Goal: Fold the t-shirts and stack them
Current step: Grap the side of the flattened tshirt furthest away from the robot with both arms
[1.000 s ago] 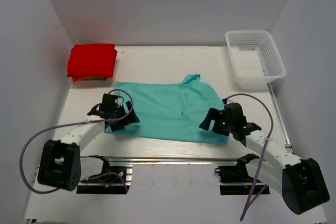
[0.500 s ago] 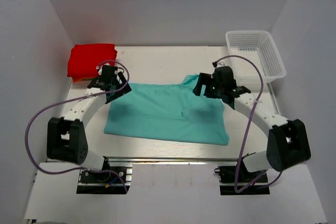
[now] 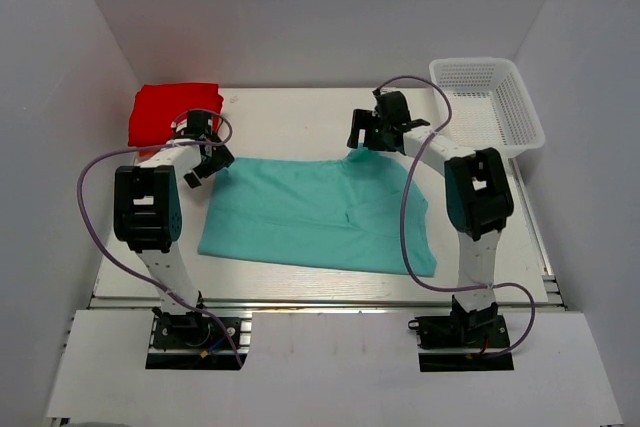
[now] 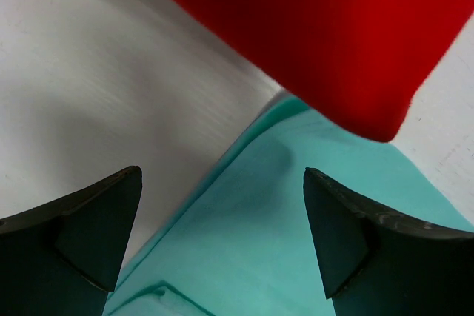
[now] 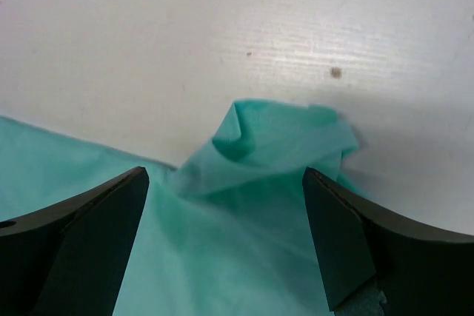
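A teal t-shirt (image 3: 310, 212) lies spread flat on the middle of the table. A folded red t-shirt (image 3: 172, 113) sits at the back left. My left gripper (image 3: 200, 152) is open and empty over the teal shirt's back left corner (image 4: 296, 220), with the red shirt (image 4: 318, 27) just beyond it. My right gripper (image 3: 372, 139) is open and empty over the teal shirt's bunched back right corner (image 5: 259, 160). A small orange edge shows under the red shirt.
A white mesh basket (image 3: 487, 110) stands at the back right. White walls close in the table on the left, back and right. A metal rail (image 3: 320, 302) runs along the near edge by the arm bases.
Both arms have stretched from the teal shirt's left and right sides to its far corners. The shirts have not moved.
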Action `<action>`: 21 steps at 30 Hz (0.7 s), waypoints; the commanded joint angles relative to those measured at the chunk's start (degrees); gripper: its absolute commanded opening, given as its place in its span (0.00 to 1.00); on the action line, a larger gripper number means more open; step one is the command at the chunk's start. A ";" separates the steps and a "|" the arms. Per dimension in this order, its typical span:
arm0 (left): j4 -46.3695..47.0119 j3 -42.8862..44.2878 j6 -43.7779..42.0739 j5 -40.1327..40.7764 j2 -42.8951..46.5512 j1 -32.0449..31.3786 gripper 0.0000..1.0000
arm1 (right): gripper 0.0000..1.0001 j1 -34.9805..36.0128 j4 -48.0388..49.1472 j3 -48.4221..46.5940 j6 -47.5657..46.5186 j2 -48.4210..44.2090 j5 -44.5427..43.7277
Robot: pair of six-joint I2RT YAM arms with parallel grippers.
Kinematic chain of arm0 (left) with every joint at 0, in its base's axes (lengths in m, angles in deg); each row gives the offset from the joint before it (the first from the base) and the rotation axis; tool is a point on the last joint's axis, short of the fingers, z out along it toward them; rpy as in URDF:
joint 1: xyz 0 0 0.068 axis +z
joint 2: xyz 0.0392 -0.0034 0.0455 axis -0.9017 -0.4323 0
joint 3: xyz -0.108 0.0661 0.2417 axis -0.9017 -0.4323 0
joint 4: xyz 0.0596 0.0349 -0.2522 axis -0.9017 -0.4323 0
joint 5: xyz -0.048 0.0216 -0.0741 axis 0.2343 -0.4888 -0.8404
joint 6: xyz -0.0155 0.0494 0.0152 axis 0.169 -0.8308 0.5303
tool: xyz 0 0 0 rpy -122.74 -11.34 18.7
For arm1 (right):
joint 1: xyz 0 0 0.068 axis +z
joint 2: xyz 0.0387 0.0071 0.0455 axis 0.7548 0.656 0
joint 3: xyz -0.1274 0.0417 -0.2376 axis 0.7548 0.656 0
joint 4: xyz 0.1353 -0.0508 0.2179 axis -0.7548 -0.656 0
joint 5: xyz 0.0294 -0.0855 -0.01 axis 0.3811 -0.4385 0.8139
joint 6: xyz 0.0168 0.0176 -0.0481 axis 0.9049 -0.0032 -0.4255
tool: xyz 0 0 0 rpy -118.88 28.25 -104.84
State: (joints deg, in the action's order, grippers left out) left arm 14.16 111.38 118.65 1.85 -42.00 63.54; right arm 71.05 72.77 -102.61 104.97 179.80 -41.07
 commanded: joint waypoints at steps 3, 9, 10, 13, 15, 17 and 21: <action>3.71 3.08 -0.36 0.72 -1.14 0.58 1.00 | 0.90 -0.69 1.78 -11.36 -3.61 6.79 0.18; 4.41 6.76 -0.96 0.03 -4.85 0.58 1.00 | 0.90 -1.48 1.34 -26.05 -10.45 17.59 2.27; 4.41 6.77 -0.97 0.02 -5.54 1.10 1.00 | 0.90 -1.48 2.74 -28.06 -11.43 18.57 4.11; 5.11 8.00 -2.11 -1.21 -6.95 1.11 1.00 | 0.90 -1.48 1.62 -30.96 -15.73 19.98 7.11; 5.11 8.61 -2.64 -1.92 -7.48 1.11 1.00 | 0.90 -1.48 0.39 -30.54 -15.92 18.84 4.41; 5.73 8.61 -2.64 -1.92 -8.01 1.11 1.00 | 0.90 -1.91 0.47 -27.66 -15.57 16.30 0.47; 7.66 9.23 -3.16 -3.93 -9.24 1.11 0.96 | 0.90 -2.44 -1.55 -23.86 -14.16 13.65 -5.67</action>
State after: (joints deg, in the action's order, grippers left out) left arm 19.95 118.90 116.46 0.49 -50.29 64.29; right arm 69.52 72.24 -127.79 91.57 197.92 -40.57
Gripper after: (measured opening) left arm 0.972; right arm 0.904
